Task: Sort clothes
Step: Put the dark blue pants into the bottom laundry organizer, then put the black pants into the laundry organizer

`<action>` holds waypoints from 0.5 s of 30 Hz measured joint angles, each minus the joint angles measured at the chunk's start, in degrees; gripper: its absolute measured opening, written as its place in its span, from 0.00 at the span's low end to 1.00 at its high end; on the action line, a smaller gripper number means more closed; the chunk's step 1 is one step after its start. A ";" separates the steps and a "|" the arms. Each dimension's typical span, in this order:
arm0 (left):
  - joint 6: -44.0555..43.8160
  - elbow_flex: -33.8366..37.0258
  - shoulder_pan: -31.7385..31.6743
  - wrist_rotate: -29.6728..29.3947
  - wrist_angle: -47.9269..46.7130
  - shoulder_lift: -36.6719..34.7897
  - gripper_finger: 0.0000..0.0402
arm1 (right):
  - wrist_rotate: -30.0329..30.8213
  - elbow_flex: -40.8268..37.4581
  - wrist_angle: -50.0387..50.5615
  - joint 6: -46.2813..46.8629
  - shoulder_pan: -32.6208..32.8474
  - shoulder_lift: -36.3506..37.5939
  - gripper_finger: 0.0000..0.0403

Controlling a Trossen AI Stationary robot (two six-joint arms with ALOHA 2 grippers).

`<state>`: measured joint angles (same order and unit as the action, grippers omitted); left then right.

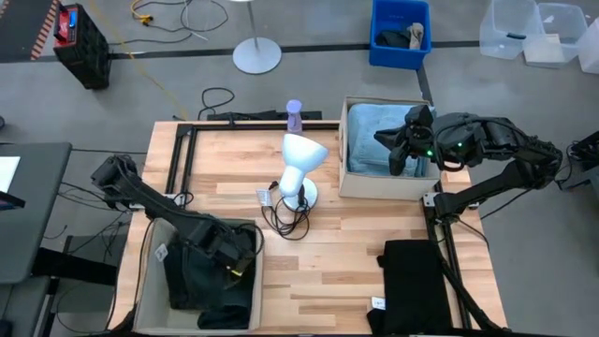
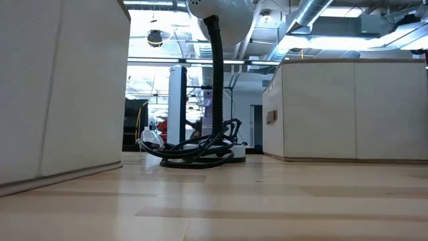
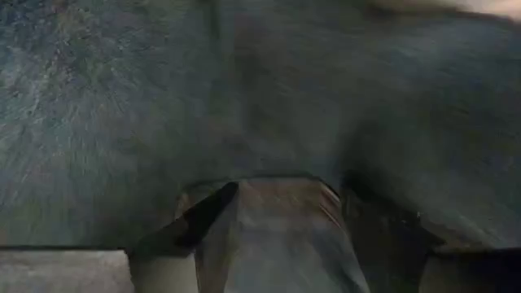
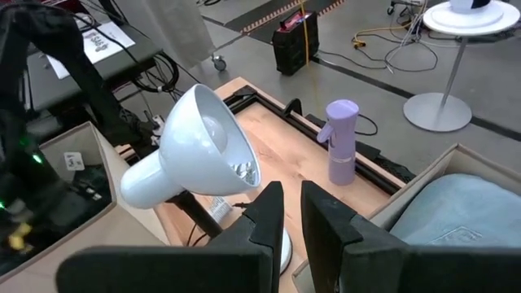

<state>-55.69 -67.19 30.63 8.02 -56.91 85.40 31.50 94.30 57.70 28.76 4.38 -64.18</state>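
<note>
A dark garment [image 1: 192,281] fills the beige box [image 1: 150,271] at the near left. My left gripper [image 1: 229,262] is down inside that box, open, with its fingers in the dark cloth [image 3: 244,98]. A light blue-teal garment [image 1: 370,140] lies in the beige box [image 1: 351,185] at the far right and also shows in the right wrist view [image 4: 460,212]. My right gripper [image 4: 291,207] hangs over that box [image 1: 391,142], slightly open and empty. A black garment [image 1: 416,281] lies flat on the table at the near right, reaching its near edge. My left gripper stands open in the dark garment, coming from above. A ridge of cloth [image 3: 281,228] lies between its two fingers [image 3: 203,220]. One layer or several, I cannot tell. The garment rests in the box.
A white desk lamp [image 1: 301,164] with a coiled black cable [image 1: 285,220] stands mid-table between the boxes. A purple spray bottle [image 1: 294,114] stands at the far edge. Black frame rails [image 1: 182,154] run along the table's left and far sides.
</note>
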 joint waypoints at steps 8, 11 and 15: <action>2.73 -13.95 -0.48 -2.16 -10.20 -2.67 0.50 | -0.46 0.00 -4.38 -7.18 2.99 0.02 0.16; 4.83 -19.09 -0.14 -4.64 -10.71 -3.50 0.50 | -0.67 0.00 -3.74 -8.44 5.39 -0.23 0.16; 8.15 -25.78 0.13 -9.86 -11.01 -4.97 0.50 | -3.02 0.00 -3.17 -9.60 8.40 -1.54 0.18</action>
<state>-47.55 -92.98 30.76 -1.83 -67.92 80.42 28.49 94.30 54.54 19.16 12.78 -65.73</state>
